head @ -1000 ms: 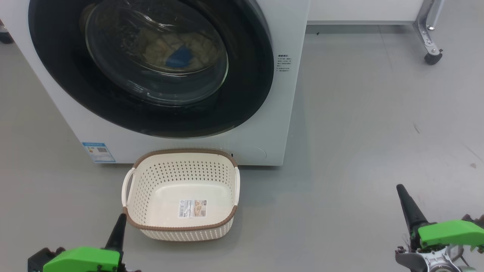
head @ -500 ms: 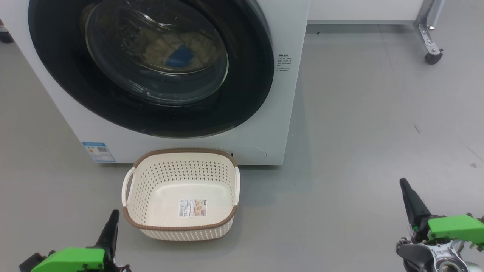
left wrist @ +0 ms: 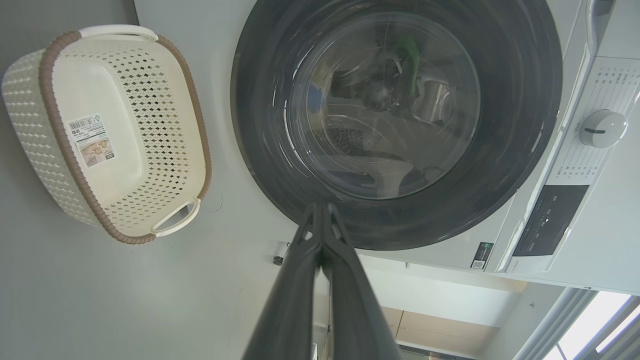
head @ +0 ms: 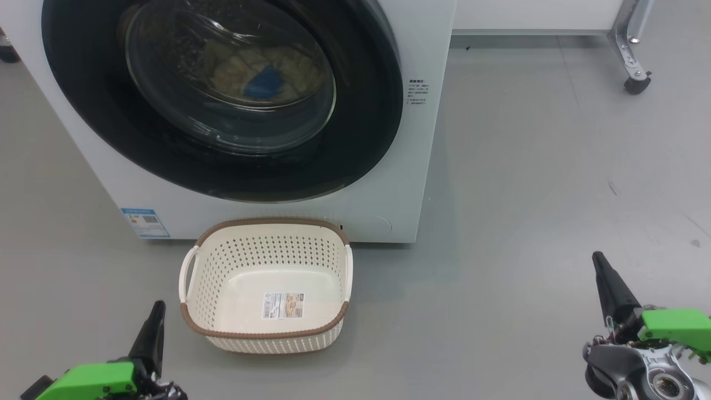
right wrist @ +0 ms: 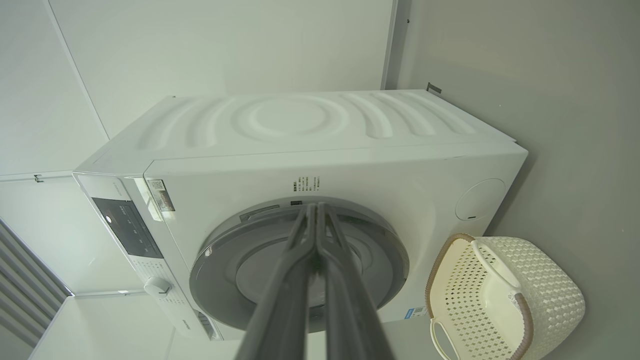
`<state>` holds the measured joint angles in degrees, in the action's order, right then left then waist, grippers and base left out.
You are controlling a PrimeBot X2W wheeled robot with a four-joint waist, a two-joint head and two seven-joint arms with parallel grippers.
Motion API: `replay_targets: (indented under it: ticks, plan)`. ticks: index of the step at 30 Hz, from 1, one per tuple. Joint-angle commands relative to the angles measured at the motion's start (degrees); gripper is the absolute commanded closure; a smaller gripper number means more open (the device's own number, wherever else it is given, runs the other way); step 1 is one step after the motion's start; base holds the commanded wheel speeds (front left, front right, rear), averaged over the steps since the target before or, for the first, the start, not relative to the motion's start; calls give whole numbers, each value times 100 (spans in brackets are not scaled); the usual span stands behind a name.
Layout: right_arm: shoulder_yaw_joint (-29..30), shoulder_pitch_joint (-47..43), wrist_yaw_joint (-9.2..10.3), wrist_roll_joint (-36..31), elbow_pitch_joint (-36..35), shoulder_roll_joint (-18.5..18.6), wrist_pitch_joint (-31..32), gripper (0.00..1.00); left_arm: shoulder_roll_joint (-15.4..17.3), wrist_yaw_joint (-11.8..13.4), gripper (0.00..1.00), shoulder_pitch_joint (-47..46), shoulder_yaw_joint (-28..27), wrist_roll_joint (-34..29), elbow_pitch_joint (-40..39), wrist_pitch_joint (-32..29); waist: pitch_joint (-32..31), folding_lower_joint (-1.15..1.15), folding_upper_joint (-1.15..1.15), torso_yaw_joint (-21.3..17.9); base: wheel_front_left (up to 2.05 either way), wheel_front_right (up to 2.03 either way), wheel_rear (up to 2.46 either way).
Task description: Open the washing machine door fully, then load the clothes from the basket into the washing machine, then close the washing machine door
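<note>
Washing machine (head: 408, 178) on floor, door (head: 366, 111) shut; clothes (head: 261, 72) inside drum, behind glass. Basket (head: 266, 336) just before machine front, label on bottom. Left gripper (head: 158, 305), right gripper (head: 597, 256): fingers (left wrist: 295, 290) pressed together, holding nothing.

The white washing machine (head: 389, 183) stands with its round, black-rimmed door (head: 361, 139) shut flat against its front. Behind the door's glass bowl the clothes (head: 261, 69), pale cream with a blue patch, lie in the drum. The cream basket (head: 266, 335) stands upright on the floor just in front of the machine, a label on its bare bottom.
</note>
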<state>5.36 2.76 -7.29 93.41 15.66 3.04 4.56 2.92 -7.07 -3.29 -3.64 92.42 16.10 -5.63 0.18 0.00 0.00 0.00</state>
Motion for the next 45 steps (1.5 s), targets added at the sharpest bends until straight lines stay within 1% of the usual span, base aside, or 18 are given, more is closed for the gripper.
replay_targets:
  ticks: [1,45]
  plan:
    - [-75,325,-20,35,-175,122,39,100,48,-42,100,-284,-219,31,-206,-31,0,0,0,0,0,0,0]
    - [9,332,-20,-35,-170,63,106,100,23,-42,100,-287,-255,2,-206,-59,0,0,0,0,0,0,0]
